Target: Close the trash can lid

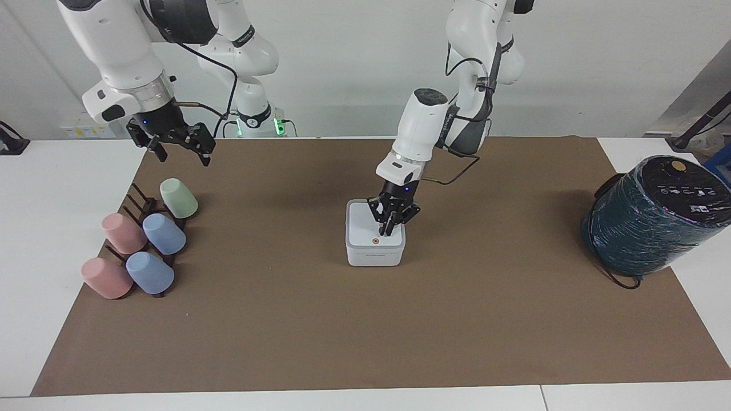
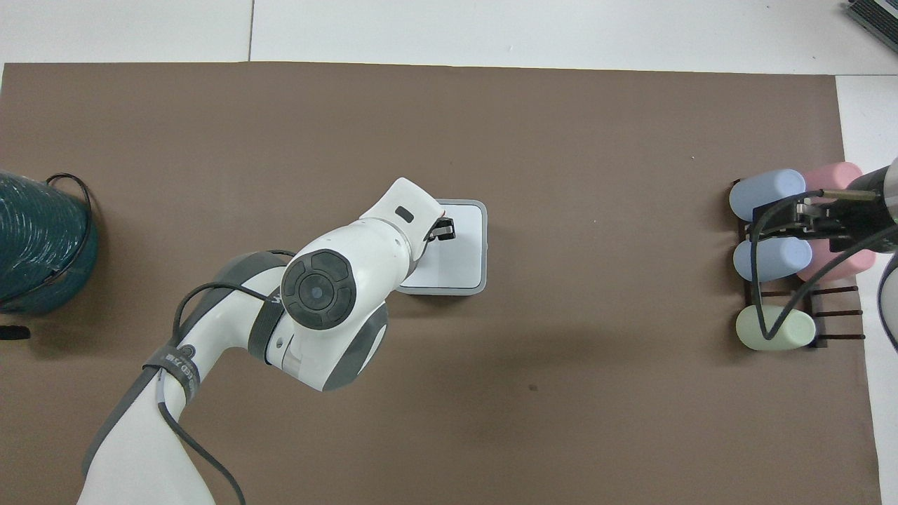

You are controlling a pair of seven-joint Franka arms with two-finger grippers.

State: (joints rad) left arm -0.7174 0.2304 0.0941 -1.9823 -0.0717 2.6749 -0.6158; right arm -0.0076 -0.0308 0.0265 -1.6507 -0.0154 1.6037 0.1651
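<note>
The lid (image 1: 374, 230) lies flat on the trash can (image 1: 375, 252). The left gripper (image 1: 384, 233), fingers pinched together holding nothing, presses it near the orange dot (image 1: 375, 241), at about one o'clock from it, likely to seat it. The right gripper (image 1: 181, 149), fingers spread and empty, waits above the cup rack (image 1: 143, 217).

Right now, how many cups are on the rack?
5, all lying on the dark rack at the right arm's end: green cup nearest the robots, then a pink and blue, then another pink and blue.
</note>
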